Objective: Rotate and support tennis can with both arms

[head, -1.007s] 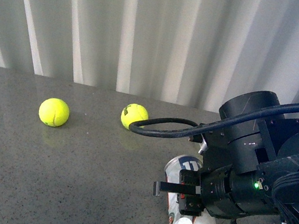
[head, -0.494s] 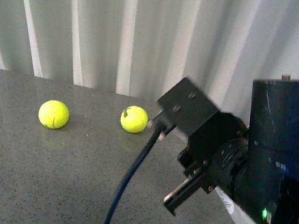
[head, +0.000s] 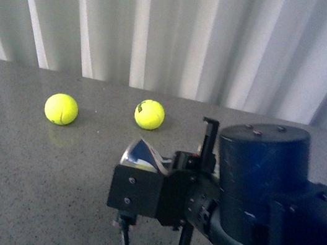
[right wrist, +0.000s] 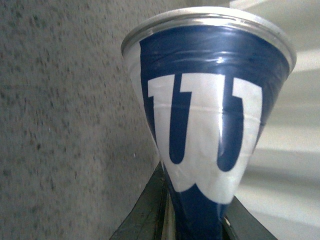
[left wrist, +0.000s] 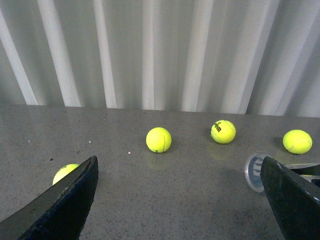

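The right pincer (right wrist: 194, 222) is clenched on the tennis can (right wrist: 205, 125), its fingers (right wrist: 142, 220) pressing either side of the blue label with the white W. In the front view only the can's silver-rimmed end (head: 140, 154) shows past the bulky right arm (head: 258, 195), over the grey counter (head: 29, 175). The left pincer (left wrist: 179, 167) is released, spread wide around nothing, apart from the can, while a yellow ball (head: 61, 108) and a second ball (head: 150, 114) lie further back.
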Available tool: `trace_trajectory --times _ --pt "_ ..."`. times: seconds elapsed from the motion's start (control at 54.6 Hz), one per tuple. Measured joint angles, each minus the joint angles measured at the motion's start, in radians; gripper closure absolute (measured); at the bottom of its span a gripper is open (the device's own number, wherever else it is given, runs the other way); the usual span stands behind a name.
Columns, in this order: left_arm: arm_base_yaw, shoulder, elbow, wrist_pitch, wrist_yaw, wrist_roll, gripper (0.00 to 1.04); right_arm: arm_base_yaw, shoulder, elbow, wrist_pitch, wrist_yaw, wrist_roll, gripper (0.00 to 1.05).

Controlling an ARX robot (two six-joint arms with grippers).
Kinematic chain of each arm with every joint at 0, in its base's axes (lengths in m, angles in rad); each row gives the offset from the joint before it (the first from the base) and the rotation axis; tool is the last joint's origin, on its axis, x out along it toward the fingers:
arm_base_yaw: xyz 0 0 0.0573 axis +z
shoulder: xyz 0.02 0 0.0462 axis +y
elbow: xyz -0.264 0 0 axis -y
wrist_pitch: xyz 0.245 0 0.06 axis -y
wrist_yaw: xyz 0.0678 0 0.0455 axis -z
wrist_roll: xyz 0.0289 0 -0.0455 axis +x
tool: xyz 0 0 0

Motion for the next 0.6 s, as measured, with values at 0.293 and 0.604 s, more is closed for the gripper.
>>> trace_trajectory --times 0.293,0.604 --pt "0.0 0.0 0.0 0.0 0.0 0.0 0.07 0.094 0.152 0.304 -0.221 -0.018 0.122 0.93" --pt "0.0 0.0 0.0 0.0 0.0 0.0 0.07 0.111 0.172 0.342 -0.322 -0.037 0.174 0.93"
